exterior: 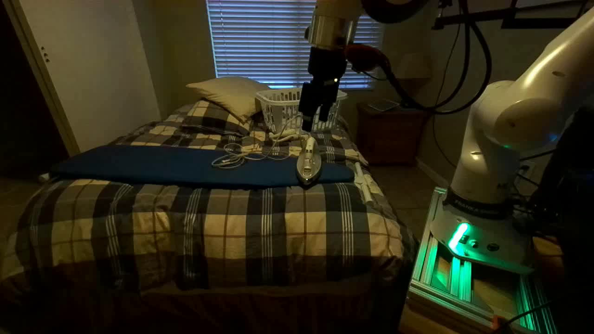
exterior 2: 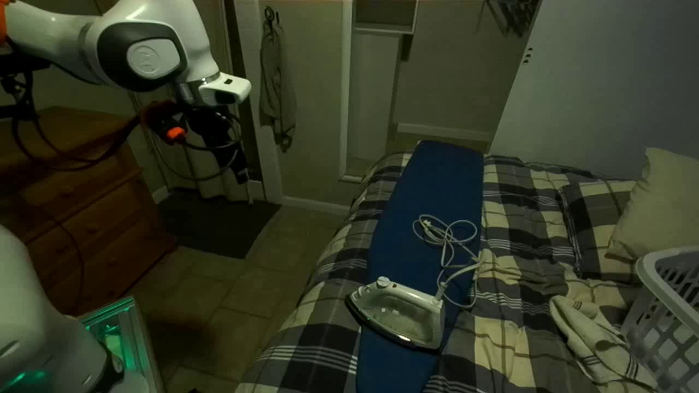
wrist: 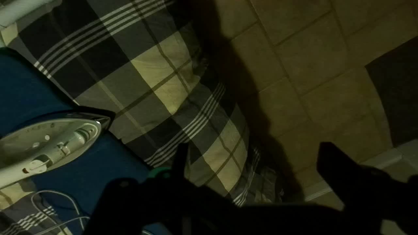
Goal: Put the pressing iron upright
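The pressing iron [exterior: 308, 163] lies flat, soleplate down, on the blue ironing board [exterior: 139, 163]. It is pale with a white handle and a dark rim, and its nose points past the board's edge toward the foot of the bed. It shows also in an exterior view [exterior 2: 401, 314], and at the left of the wrist view [wrist: 49, 143], cut by the frame edge. Its pale cord [exterior 2: 448, 234] lies loosely coiled on the board. My gripper [exterior: 315, 121] is open and empty, above and apart from the iron. In the wrist view its dark fingertips [wrist: 254, 145] are wide apart over the bed's edge.
The board lies across a plaid bed [exterior: 222, 227]. A white laundry basket [exterior: 280, 111] stands on the bed, with a cloth [exterior 2: 600, 341] beside it. A pale pillow [exterior: 227, 90] is near the window. A white tube [exterior: 364, 185] sticks out by the board's end.
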Controlling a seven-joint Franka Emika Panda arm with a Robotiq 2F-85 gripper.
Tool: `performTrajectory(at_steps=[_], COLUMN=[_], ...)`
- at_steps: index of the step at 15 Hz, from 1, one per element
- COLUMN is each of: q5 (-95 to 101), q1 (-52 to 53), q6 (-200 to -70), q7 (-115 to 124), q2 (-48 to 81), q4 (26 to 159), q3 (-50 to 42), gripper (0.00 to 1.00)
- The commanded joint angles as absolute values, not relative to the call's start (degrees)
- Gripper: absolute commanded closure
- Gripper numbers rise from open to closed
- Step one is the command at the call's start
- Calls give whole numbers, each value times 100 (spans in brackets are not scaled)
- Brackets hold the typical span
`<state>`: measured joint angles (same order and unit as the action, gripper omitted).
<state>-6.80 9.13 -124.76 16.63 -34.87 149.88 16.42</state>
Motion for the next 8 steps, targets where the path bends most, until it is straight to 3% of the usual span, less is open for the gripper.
performTrajectory(at_steps=[1,3,8], q5=[-641,-641,824], q1=[966,966,-271], q6=[-12465,-12465,-13736], q7=[1693,1693,2723], q2=[-3477,-3477,-2899], q4=[14978,14978,15169], q3=[1592,1592,1785], gripper=[0,0,0])
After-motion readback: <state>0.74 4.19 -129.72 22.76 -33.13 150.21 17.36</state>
